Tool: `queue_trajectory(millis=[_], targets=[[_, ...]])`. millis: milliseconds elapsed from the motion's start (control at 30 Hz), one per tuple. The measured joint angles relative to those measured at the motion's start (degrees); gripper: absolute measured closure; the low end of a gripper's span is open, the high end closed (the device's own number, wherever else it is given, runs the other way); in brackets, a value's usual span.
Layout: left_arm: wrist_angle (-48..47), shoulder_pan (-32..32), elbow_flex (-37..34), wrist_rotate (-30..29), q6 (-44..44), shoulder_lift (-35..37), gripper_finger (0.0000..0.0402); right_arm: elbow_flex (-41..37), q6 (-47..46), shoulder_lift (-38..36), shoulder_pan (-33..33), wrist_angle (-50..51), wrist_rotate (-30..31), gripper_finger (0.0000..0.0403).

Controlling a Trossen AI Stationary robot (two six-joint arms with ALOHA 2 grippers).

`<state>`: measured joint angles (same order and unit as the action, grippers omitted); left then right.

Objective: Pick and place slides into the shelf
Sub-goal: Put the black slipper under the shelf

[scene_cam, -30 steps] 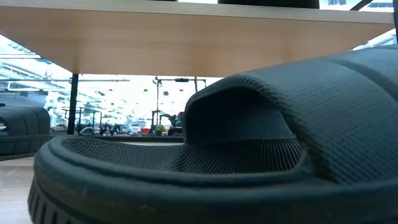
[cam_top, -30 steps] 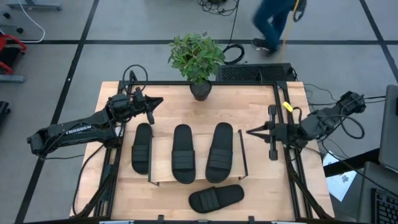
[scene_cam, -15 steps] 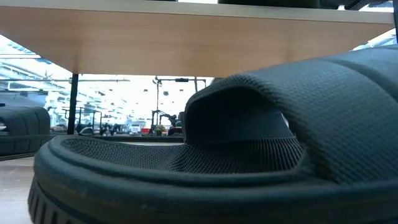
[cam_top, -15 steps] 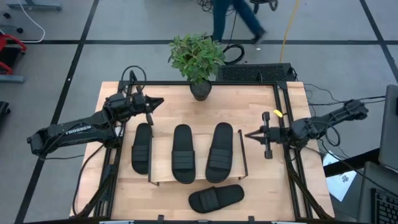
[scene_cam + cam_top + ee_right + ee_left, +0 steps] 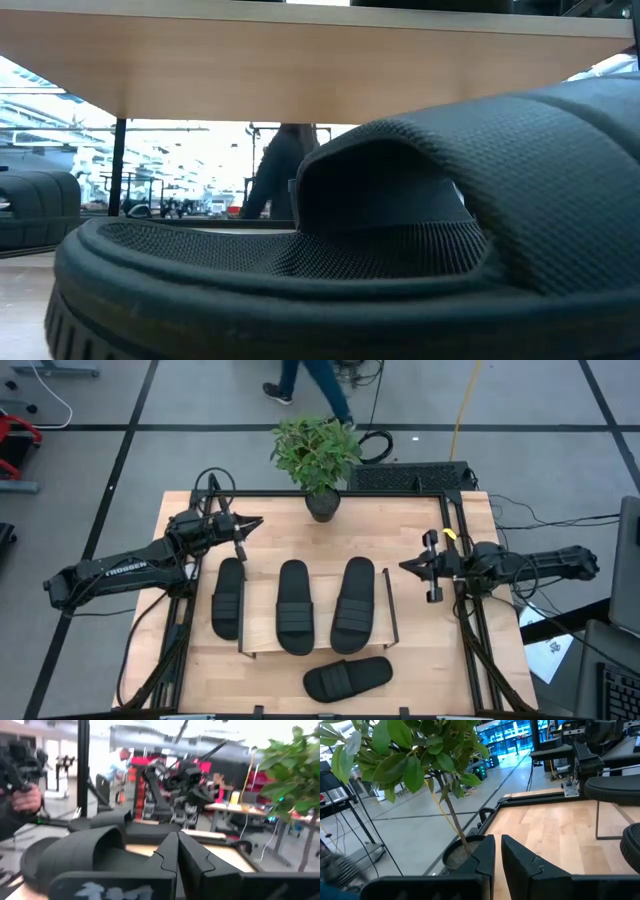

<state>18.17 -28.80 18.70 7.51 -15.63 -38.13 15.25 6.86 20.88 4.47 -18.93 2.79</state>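
Black slides (image 5: 296, 607), two lying on shelf (image 5: 260, 640), one left of it, one in front.
Hovering beside shelf: left gripper (image 5: 248, 527) nearly closed, empty; right gripper (image 5: 407, 568) closed, empty.

Right hand (image 5: 408, 567) now nearer the shelf (image 5: 262, 618).

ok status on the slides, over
Left gripper and right gripper both shut, empty, clear of the shelf. Two slides on shelf, two off. Nothing blocking.
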Motion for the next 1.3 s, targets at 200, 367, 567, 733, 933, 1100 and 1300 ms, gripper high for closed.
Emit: queue_trajectory(millis=[200,367,567,733,933,1100,1300], targets=[[0.02,0.00,0.00,-0.02,0.91,0.00,0.0366,-3.50,-1.64,-1.38,-0.31,-2.48,-0.12,0.0403],[0.04,0.00,0.00,-0.03,0.18,0.00,0.0366,-3.52,0.08,-1.61,-0.33,-3.08,-4.44,0.0403],[-1.57,0.00,0.00,-0.41,0.35,0.02,0.0366,-3.80,-1.29,-1.61,-0.33,-5.01,-6.27,0.0403],[-4.01,-0.07,0.00,-4.18,6.96,0.04,0.0366,-3.96,-2.73,-1.63,-0.31,-4.79,-8.96,0.0403],[-4.67,-0.04,0.00,6.57,7.65,1.05,0.0366,-3.93,-3.17,-1.55,-0.28,-0.54,-8.96,0.0403],[-4.34,0.02,0.00,11.56,6.78,2.79,0.0366,-3.93,-5.15,-0.82,-0.26,2.57,-9.49,0.0403],[-2.42,0.31,1.66,11.15,9.46,4.22,0.0366,-3.93,-4.70,-0.39,-0.24,3.28,-10.47,0.0403]])
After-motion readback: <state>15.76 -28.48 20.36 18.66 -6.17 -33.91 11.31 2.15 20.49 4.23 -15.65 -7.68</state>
